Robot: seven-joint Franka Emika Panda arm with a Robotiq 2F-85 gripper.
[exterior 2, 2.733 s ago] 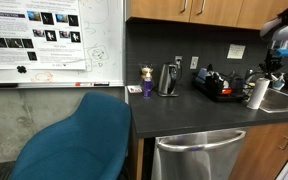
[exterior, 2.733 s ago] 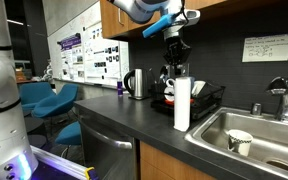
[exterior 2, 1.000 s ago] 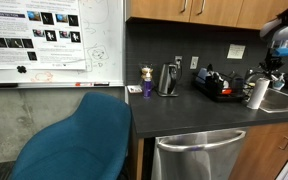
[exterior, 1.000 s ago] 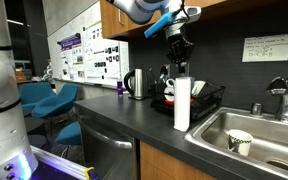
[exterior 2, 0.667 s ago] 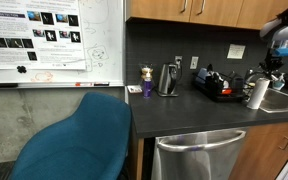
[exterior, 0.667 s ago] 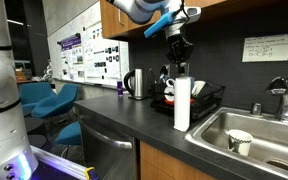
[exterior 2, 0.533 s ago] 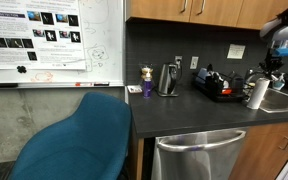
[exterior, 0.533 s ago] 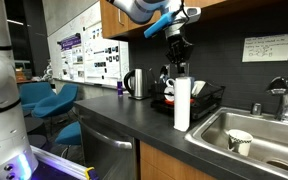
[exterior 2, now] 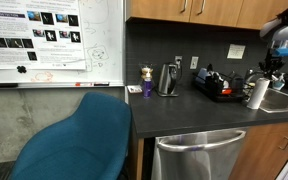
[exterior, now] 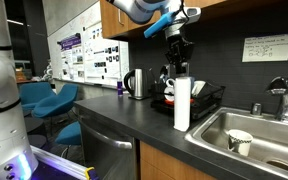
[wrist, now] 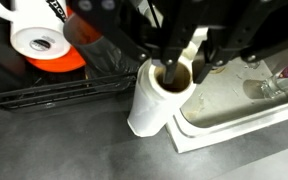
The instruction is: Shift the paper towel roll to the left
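Note:
The paper towel roll (exterior: 182, 105) stands upright on the dark counter, just beside the sink's rim. It also shows in both exterior views (exterior 2: 256, 93) and from above in the wrist view (wrist: 152, 108). My gripper (exterior: 177, 68) hangs directly over the roll's top, pointing down, and also shows in an exterior view (exterior 2: 272, 66). In the wrist view the gripper (wrist: 192, 68) is open. One finger is at the brown core hole and the other is off the roll's right edge. It grips nothing.
A steel kettle (exterior: 136, 84) stands further along the counter. A black dish rack (exterior: 206, 101) with cups is right behind the roll. The sink (exterior: 254, 128) with a cup (exterior: 239, 141) and a faucet (exterior: 281, 96) lies beside it. Blue chairs (exterior 2: 79, 140) stand off the counter.

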